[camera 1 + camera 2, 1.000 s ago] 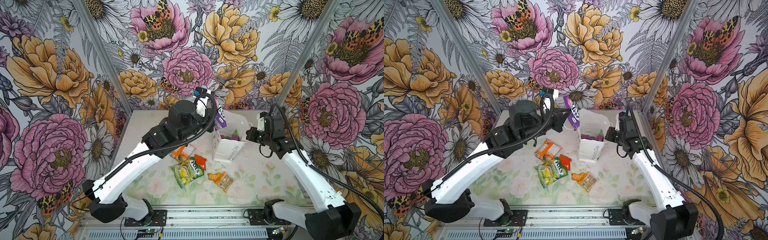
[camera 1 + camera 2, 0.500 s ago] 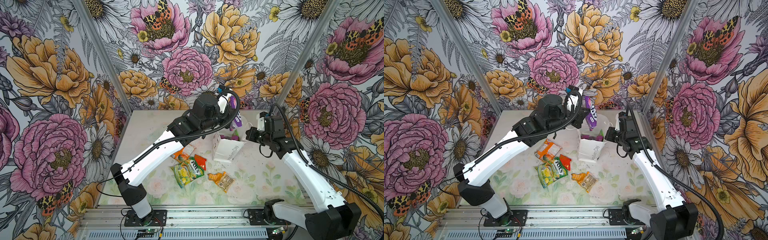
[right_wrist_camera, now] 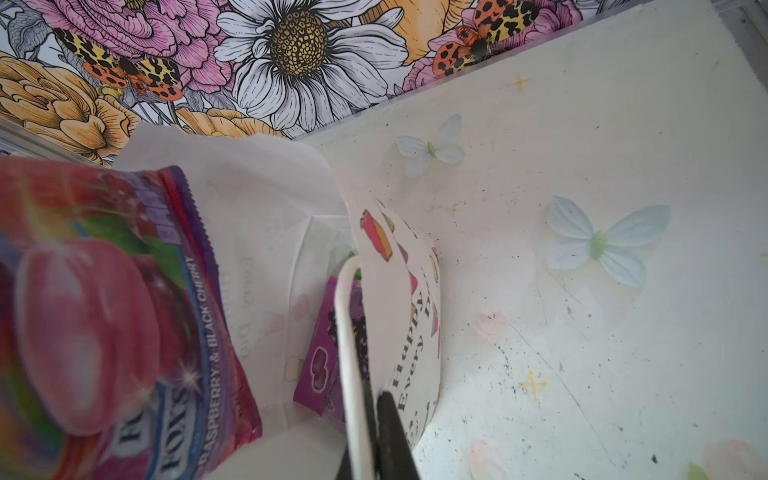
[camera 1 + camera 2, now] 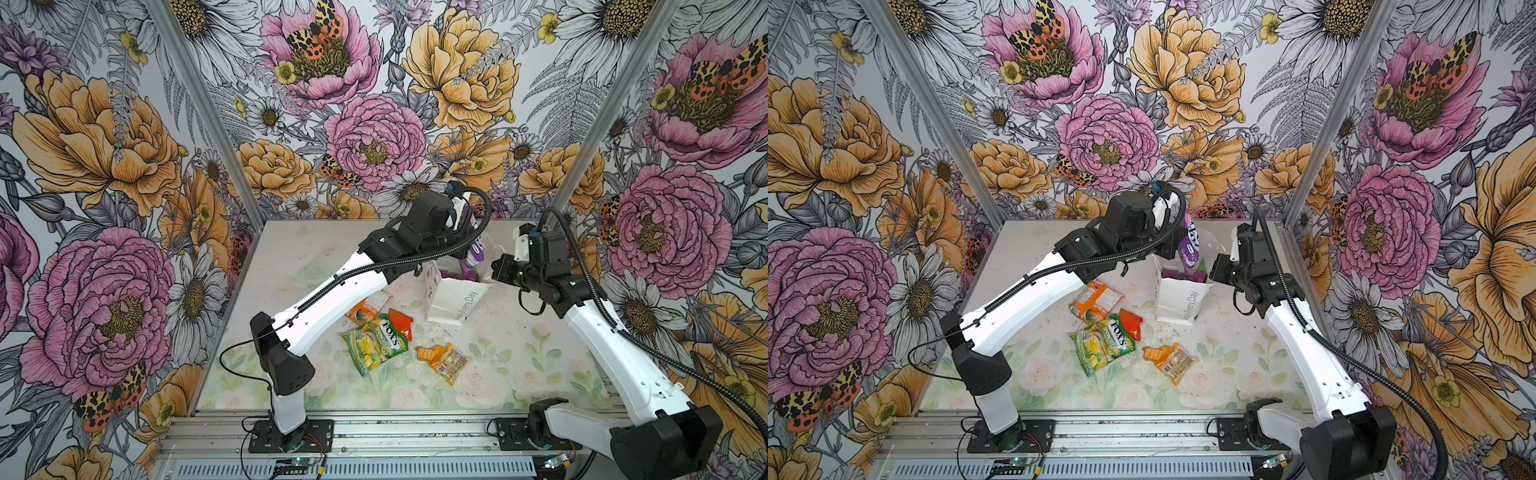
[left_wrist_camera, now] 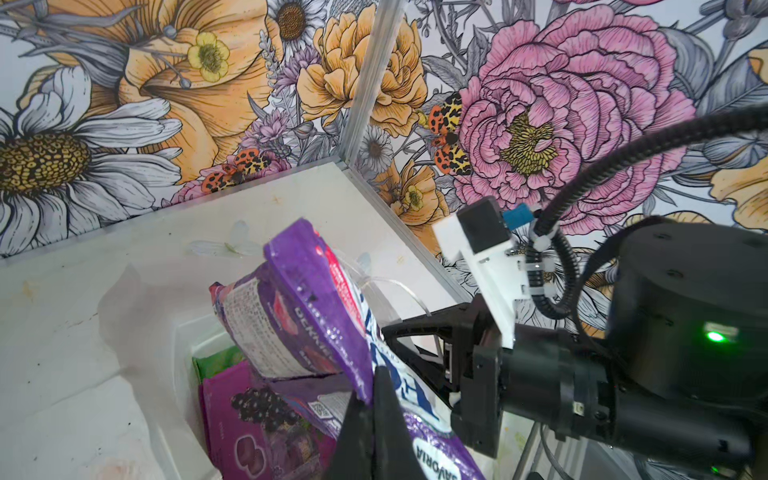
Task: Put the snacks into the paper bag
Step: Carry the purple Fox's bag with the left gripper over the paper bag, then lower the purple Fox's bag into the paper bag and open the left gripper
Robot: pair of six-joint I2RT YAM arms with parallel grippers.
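Observation:
My left gripper (image 5: 373,376) is shut on a purple FOX'S packet (image 4: 1190,245), which hangs tilted over the open mouth of the white paper bag (image 4: 1177,301). Inside the bag lie another purple packet (image 5: 257,419) and a green one (image 5: 216,359). The right gripper (image 3: 374,399) is shut on the bag's right side edge beside a cord handle. On the table in front lie the green-yellow FOX'S packet (image 4: 376,343), an orange-white packet (image 4: 365,305), a small red-orange one (image 4: 401,322), a small orange one (image 4: 430,353) and a small clear one (image 4: 451,365).
The bag stands near the back right of the table, close to the floral back wall and the right corner post (image 5: 365,83). The left arm's white link (image 4: 332,299) stretches over the table just left of the loose packets.
The left arm has swung right and stretched out, carrying the purple packet from left of the bag to over its mouth. The right gripper and the bag have stayed put.

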